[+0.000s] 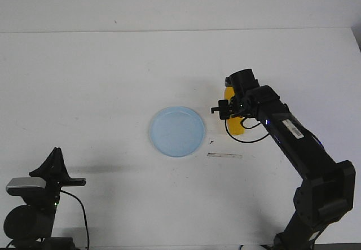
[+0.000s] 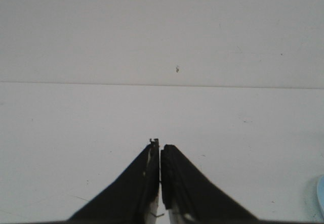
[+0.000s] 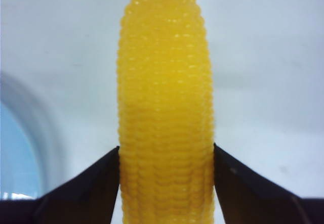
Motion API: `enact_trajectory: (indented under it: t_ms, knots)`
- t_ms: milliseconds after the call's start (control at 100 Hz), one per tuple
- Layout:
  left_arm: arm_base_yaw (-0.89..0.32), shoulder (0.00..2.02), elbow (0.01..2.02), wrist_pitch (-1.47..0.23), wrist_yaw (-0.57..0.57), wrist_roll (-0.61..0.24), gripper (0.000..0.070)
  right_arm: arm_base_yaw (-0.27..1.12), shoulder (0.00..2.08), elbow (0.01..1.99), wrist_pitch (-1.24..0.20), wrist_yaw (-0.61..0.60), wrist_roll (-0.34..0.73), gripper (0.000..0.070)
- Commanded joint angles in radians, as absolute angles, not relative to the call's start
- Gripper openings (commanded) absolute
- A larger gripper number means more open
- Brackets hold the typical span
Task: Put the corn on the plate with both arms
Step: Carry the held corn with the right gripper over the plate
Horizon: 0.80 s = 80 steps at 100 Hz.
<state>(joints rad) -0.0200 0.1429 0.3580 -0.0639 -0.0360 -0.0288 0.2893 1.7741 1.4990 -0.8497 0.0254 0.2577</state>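
The yellow corn (image 1: 236, 127) is held above the white table just right of the pale-blue plate (image 1: 177, 131), apart from its rim. My right gripper (image 1: 233, 112) is over the corn, which is mostly hidden under it. In the right wrist view the corn (image 3: 165, 107) fills the gap and both black fingers (image 3: 88, 188) press its sides. The plate's rim (image 3: 20, 148) shows beside it. My left gripper (image 1: 55, 158) rests at the near left, far from the plate. Its fingertips (image 2: 160, 146) are closed together and empty.
A thin dark strip (image 1: 224, 155) lies on the table in front of the corn. A sliver of the plate (image 2: 321, 196) shows at the edge of the left wrist view. The table's far edge (image 1: 169, 31) runs along the back.
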Motion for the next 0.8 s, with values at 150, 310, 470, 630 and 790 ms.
enact_trajectory:
  t_ms: [150, 310, 470, 630, 790]
  knots:
    - [-0.018, 0.142, 0.365, -0.051, -0.036, -0.035, 0.0001, 0.419, 1.781, 1.519, -0.781, -0.03, 0.182, 0.0322]
    - [-0.018, 0.141, 0.365, -0.051, -0.036, -0.035, 0.0001, 0.514, 1.782, 1.519, -0.72, -0.076, 0.178, 0.0322]
    - [-0.018, 0.141, 0.365, -0.051, -0.036, -0.035, 0.0001, 0.58, 1.796, 1.519, -0.682, -0.125, 0.178, 0.0322]
    - [-0.018, 0.141, 0.365, -0.051, -0.036, -0.035, 0.0001, 0.624, 1.832, 1.519, -0.622, -0.162, 0.174, 0.0322]
    - [-0.018, 0.141, 0.365, -0.051, -0.036, -0.035, 0.0001, 0.638, 1.87, 1.519, -0.654, -0.171, 0.175, 0.0322]
